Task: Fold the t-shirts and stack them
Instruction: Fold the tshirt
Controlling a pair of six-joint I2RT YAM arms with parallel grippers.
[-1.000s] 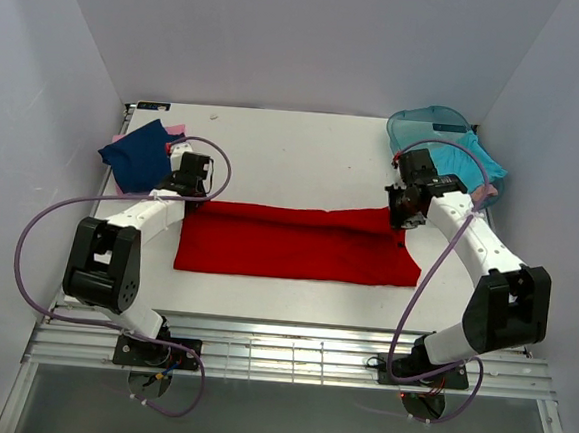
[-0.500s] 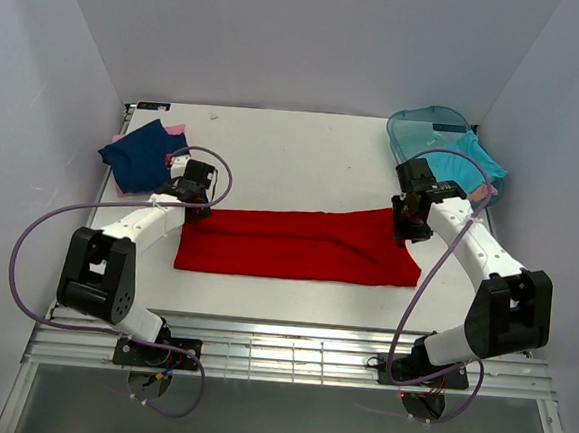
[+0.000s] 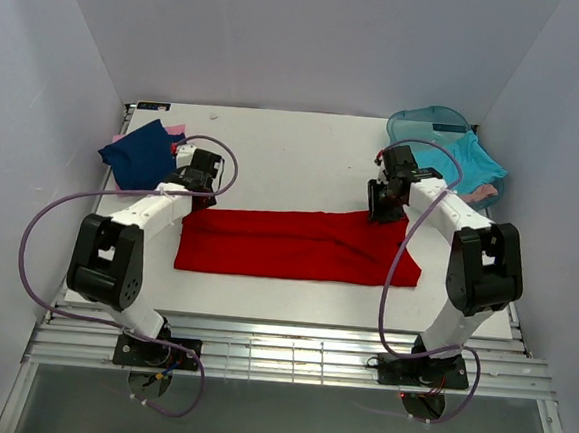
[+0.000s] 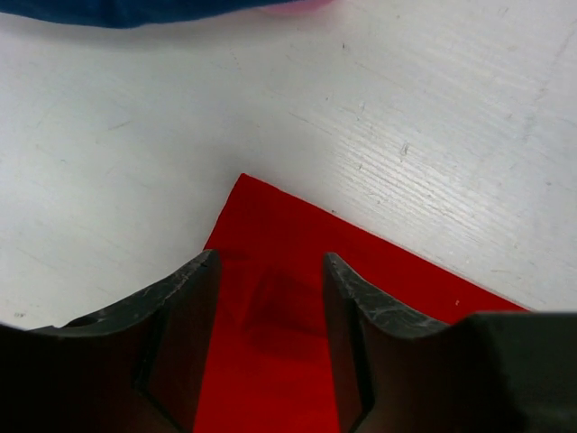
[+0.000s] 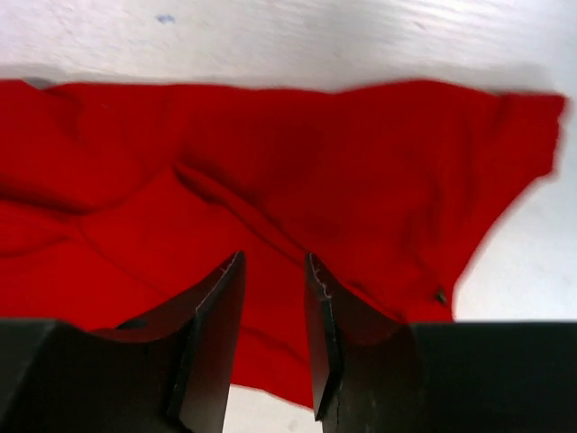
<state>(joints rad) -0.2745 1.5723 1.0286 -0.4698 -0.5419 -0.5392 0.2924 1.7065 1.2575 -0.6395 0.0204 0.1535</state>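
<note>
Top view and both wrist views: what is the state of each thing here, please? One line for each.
red t-shirt: folded into a long strip, lying flat, not held.
navy t-shirt: folded, lying on a pink one.
turquoise t-shirt: crumpled, at the tub.
left pincer: open, above the red t-shirt's corner.
right pincer: open, above the red t-shirt.

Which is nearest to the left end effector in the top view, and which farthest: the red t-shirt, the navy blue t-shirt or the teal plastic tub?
1. Red t-shirt: its far-left corner lies right under the left end effector.
2. Navy blue t-shirt: close by, at the table's far-left side.
3. Teal tub: across the table, in the far-right corner.
</note>
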